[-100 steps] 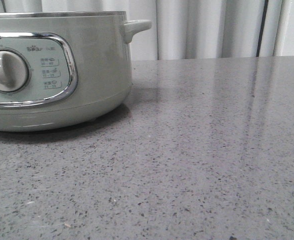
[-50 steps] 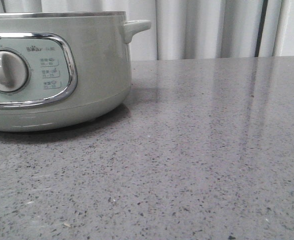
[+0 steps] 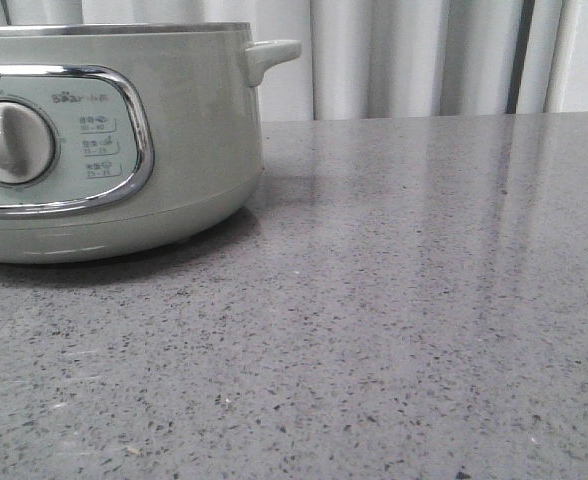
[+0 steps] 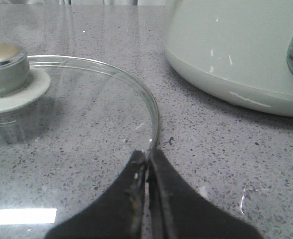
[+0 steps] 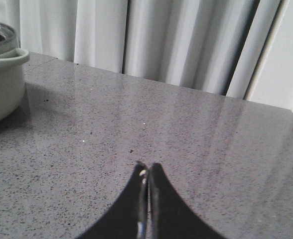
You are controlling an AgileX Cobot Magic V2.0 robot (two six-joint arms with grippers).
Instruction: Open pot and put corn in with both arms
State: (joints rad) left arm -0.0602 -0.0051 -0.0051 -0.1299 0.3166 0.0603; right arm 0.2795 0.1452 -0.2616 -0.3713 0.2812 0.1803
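The pot (image 3: pixel 174 140), pale sage green with a chrome-framed panel and cream dial, stands at the left of the front view without its lid; it also shows in the left wrist view (image 4: pixel 236 45) and the right wrist view (image 5: pixel 2 74). Its glass lid (image 4: pixel 76 124), with a silver, tan-topped knob (image 4: pixel 7 69), lies on the counter beside it. My left gripper (image 4: pixel 147 155) is shut, its tips just over the lid's rim, holding nothing. My right gripper (image 5: pixel 147 168) is shut and empty above bare counter. The corn is out of view. Neither arm shows in the front view.
The grey speckled counter (image 3: pixel 424 300) stretches to the right of the pot. Pale curtains (image 5: pixel 176 40) hang behind its far edge. The pot's stubby side handle (image 3: pixel 272 52) sticks out to the right.
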